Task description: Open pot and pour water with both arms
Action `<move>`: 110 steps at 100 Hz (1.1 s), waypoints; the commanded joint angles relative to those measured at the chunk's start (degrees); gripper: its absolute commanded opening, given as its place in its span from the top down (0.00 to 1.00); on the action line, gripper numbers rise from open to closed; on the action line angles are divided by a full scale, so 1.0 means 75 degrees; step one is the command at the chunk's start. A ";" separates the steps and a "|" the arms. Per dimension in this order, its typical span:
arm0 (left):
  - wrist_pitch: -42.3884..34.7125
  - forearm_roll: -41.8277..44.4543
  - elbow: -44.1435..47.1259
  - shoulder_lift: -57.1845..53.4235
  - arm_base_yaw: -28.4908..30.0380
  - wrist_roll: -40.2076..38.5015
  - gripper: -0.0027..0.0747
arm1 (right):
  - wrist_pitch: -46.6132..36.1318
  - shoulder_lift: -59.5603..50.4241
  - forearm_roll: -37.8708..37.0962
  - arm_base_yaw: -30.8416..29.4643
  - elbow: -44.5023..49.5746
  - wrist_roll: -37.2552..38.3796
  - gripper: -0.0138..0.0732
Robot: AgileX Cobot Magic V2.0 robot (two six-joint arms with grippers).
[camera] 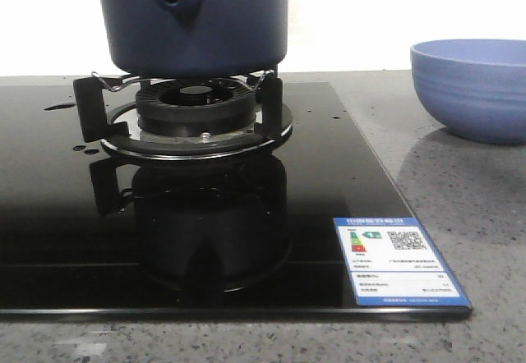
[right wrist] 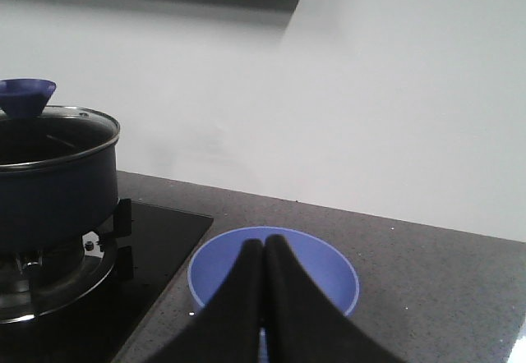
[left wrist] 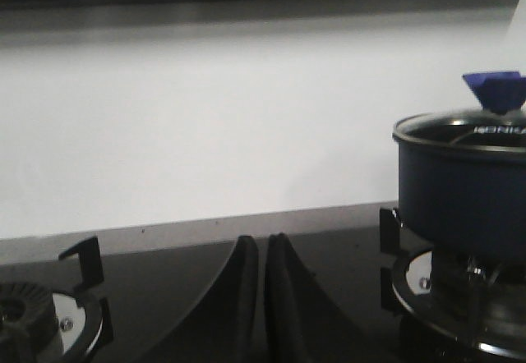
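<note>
Pot (camera: 197, 26) sitting lidded on the burner (camera: 196, 115), my fingers idling.
Both my left fingers (left wrist: 261, 297) and right fingers (right wrist: 263, 297) are pressing together, pinching nothing; the right ones are hovering before the blue bowl (right wrist: 329, 268), which is resting on the table (camera: 460, 190) beside the burner.

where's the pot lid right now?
The glass lid sits closed on the pot, which stands on the burner grate left of the blue bowl in the front view.

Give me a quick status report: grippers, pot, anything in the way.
Left gripper shut, empty. Right gripper shut, empty. Pot on burner, lid on. Bowl on counter, nothing blocking.
</note>
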 commanded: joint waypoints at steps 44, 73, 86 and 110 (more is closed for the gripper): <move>0.2369 -0.0420 0.1029 -0.0723 0.0510 -0.0076 0.98 | -0.0554 0.0079 -0.0004 0.0012 -0.0176 -0.0086 0.90; 0.2322 -0.0472 0.1064 -0.0723 0.0510 -0.0076 0.98 | -0.0554 0.0079 -0.0004 0.0012 -0.0176 -0.0086 0.90; 0.2322 -0.0472 0.1064 -0.0723 0.0510 -0.0076 0.98 | -0.0554 0.0079 -0.0004 0.0012 -0.0176 -0.0086 0.90; 0.2322 -0.0472 0.1064 -0.0723 0.0510 -0.0076 0.98 | -0.0554 0.0079 -0.0004 0.0012 -0.0176 -0.0086 0.90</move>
